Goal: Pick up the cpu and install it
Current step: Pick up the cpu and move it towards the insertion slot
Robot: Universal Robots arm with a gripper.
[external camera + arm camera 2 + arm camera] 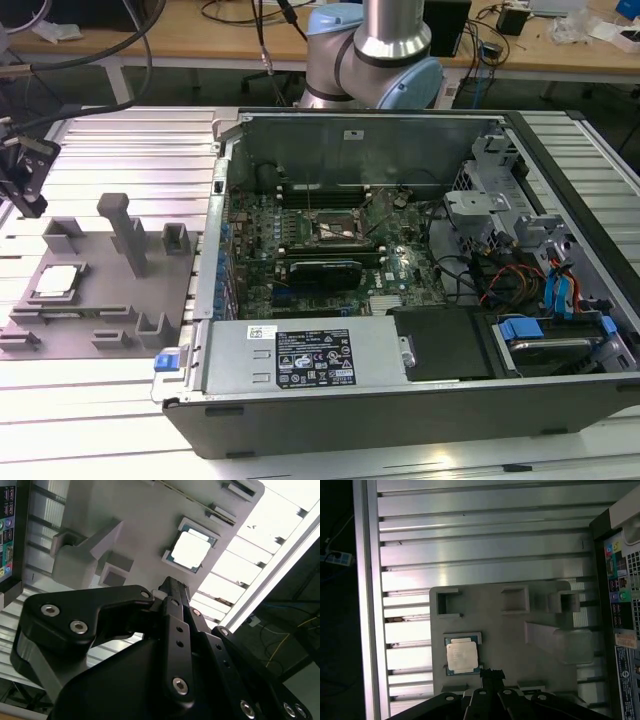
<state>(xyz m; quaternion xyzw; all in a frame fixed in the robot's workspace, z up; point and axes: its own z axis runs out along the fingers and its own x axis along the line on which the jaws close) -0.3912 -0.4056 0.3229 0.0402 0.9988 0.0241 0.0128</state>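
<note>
The gripper [492,674] hangs over the grey tray [510,645], its jaws drawn together on nothing, clear of the cpu [461,656] below. The chip lies flat, metal top up, in a square recess near the tray edge farthest from the case [400,420]. It is untouched and not yet lifted.

The tray rests on the slatted table [130,150], just beside the case's rear panel. Its other pockets look empty save for a pair holding a thin memory stick, and its posts carry nothing. Inside the case, the socket [335,232] sits near the middle of the board. Whether its bracket stands open cannot be told.

The pick looks to be the step in hand. To do it well, the jaws should part wide enough to span the chip and line up square with two opposite edges. The descent should be straight, centred on the recess. The grip should be light and on the rim alone, so the chip comes out level without catching the recess walls.
</note>
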